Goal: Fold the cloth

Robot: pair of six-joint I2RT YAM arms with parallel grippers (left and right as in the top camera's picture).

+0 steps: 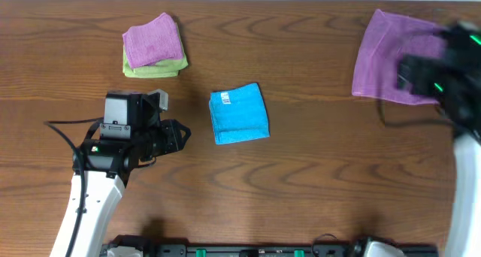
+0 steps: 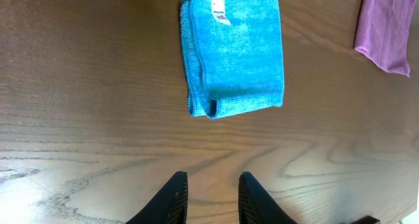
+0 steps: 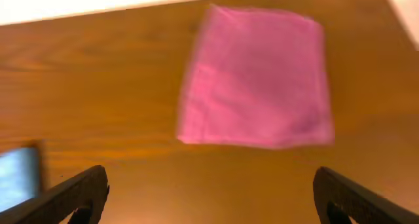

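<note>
One cloth (image 1: 239,113), sky-blue and folded into a compact rectangle, lies flat at the middle of the tabletop (image 1: 316,174). A single small white tag (image 2: 219,6) is sewn near its far edge; its red print is too small to read.

The left gripper (image 2: 213,185) hangs low just to the cloth's left, well short of touching it, fingers slightly parted and grasping nothing. Toward the far-left corner sit two small folded cloths, one purple (image 1: 152,40) stacked on one lime-green (image 1: 154,68). One large purple cloth (image 1: 387,55) lies at the far-right corner, with the right gripper (image 3: 209,178) above it, spread wide and empty.

The tabletop is dark brown wood grain, with a pale strip beyond its far edge.
</note>
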